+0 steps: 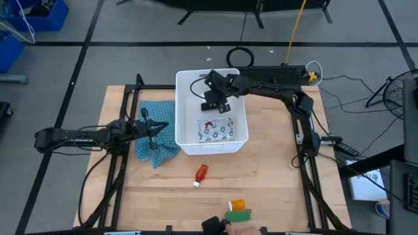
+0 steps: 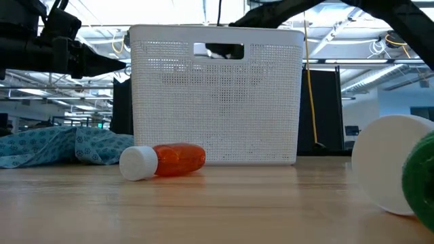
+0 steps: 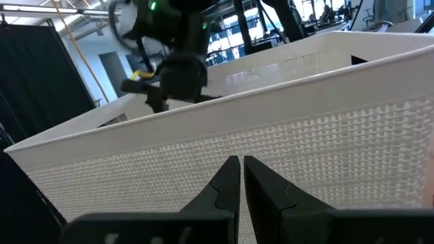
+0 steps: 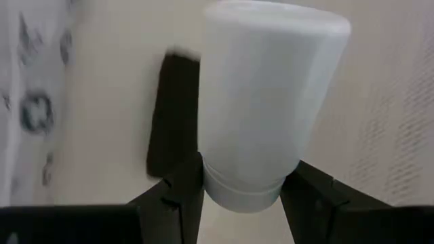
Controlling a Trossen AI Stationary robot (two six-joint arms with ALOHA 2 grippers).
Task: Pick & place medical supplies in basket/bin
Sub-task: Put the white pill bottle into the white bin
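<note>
Now the right gripper (image 4: 243, 181) hangs inside the white tub (image 1: 186, 88), jaws clamped on a white cylinder (image 4: 268, 102) — the left gripper (image 3: 241, 177), fully closed and empty, waits beside the tub over the teal cloth (image 1: 157, 145).

No text, label, brand or number can be read in any view. The white pouch (image 1: 215, 130) at the centre of the high view bears dark and red markings — too small to make out as words.
</note>
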